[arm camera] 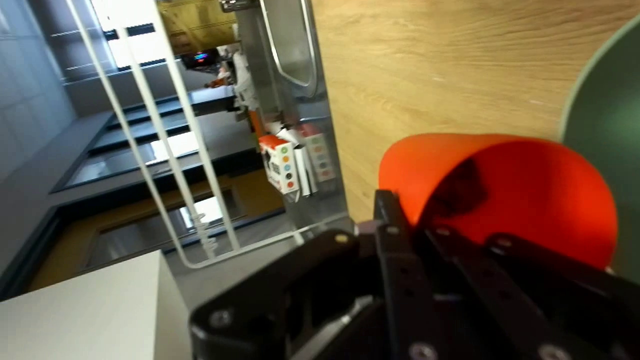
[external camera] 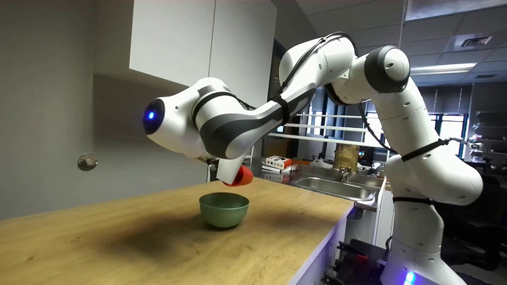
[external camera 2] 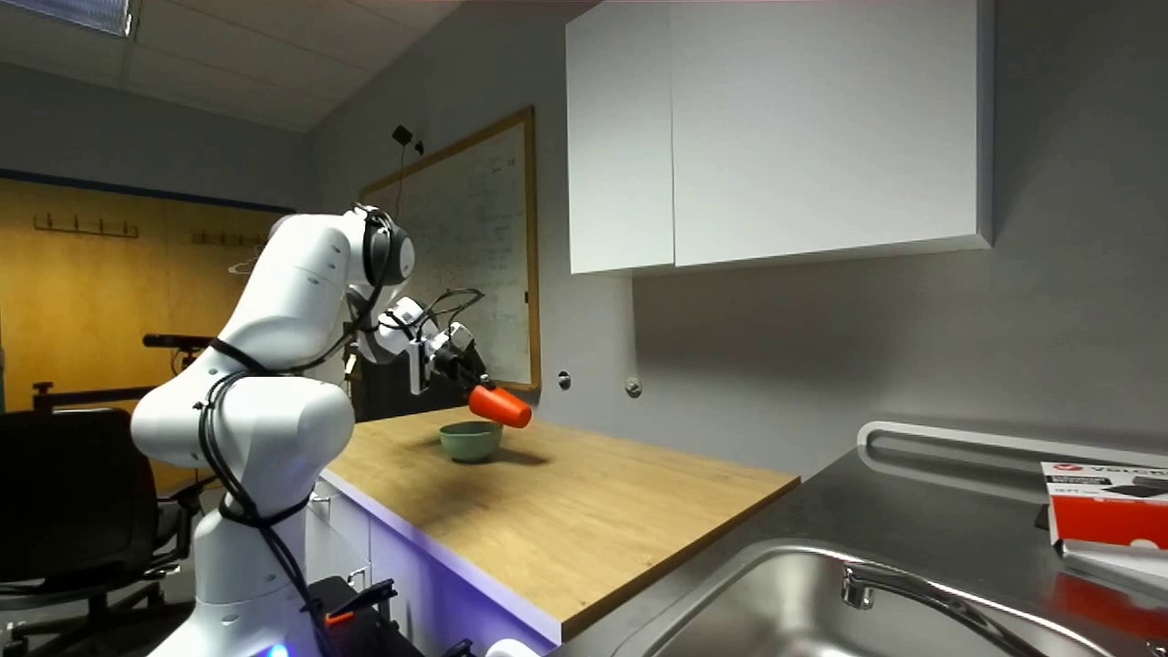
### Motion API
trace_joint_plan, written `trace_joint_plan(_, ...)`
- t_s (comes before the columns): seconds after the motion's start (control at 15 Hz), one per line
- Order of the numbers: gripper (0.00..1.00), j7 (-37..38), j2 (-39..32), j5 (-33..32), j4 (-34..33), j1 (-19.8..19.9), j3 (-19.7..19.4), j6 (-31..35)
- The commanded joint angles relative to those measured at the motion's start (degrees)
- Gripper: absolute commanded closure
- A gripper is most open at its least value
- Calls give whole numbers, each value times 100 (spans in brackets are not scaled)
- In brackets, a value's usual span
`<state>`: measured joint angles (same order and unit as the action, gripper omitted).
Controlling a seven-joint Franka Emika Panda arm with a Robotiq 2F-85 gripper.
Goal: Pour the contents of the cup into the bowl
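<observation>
Wrist view: saw the red cup [arm camera: 530,187] tipped sideways, with a dark patch [arm camera: 459,187] inside, too blurry to name. In both exterior views, found the cup higher than the green bowl [external camera: 224,216], close by. Saw only part of the bowl's inside. Saw the gripper [arm camera: 412,219] pinched narrow on the cup's wall.

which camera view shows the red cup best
The wrist view: the red cup appears largest there and you can see inside it. Both exterior views show it smaller and tilted; in an exterior view, a white panel partly covers it.
</observation>
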<state>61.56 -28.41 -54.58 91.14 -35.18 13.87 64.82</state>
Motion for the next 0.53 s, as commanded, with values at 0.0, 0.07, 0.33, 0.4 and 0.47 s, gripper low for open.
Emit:
trace_joint_plan(0.0, 99, 267, -378, -638, -471, -401, -92, -842)
trace_joint_plan(0.07, 99, 350, -460, -825, -496, -489, -115, -1039)
trace_joint_plan(0.33, 99, 585, -625, -1428, -418, -672, -154, -1633)
trace_joint_plan(0.4, 99, 636, -666, -1548, -388, -690, -153, -1750)
trace_joint_plan(0.47, 99, 721, -699, -1714, -316, -698, -169, -1837)
